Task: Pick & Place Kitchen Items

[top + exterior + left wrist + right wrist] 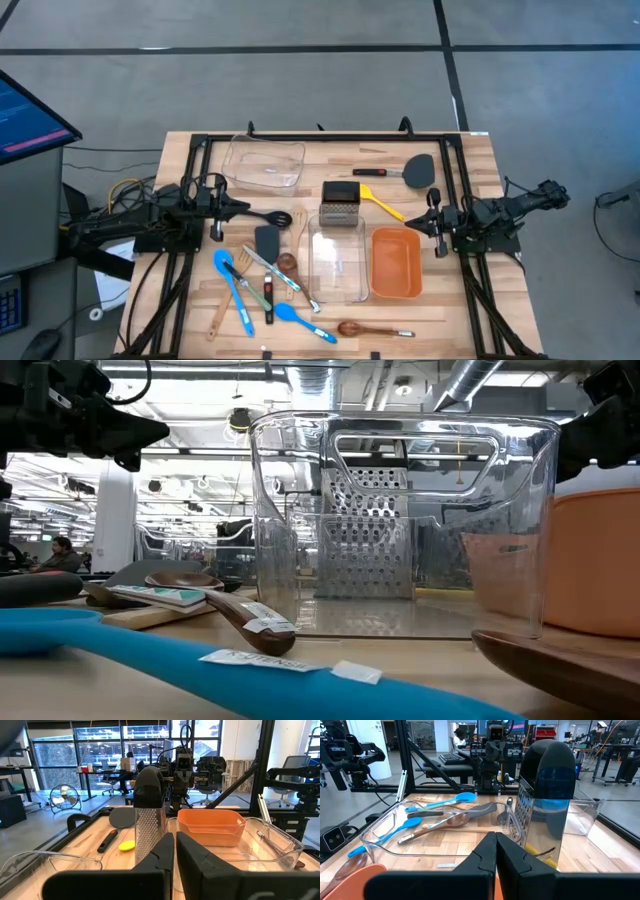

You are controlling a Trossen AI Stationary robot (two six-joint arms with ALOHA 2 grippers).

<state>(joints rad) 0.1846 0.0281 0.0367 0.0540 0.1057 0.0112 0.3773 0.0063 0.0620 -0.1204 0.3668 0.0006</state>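
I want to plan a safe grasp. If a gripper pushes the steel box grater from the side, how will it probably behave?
The box grater stands upright, tall over a narrow base, so a high push would probably tip it. Its perforated steel walls look stiff but slippery, so the black top handle seems the safer grasp.

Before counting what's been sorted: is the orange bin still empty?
Empty, as far as shown. From above, the orange bin shows only its bare floor; the utensils lie on the table to its left.
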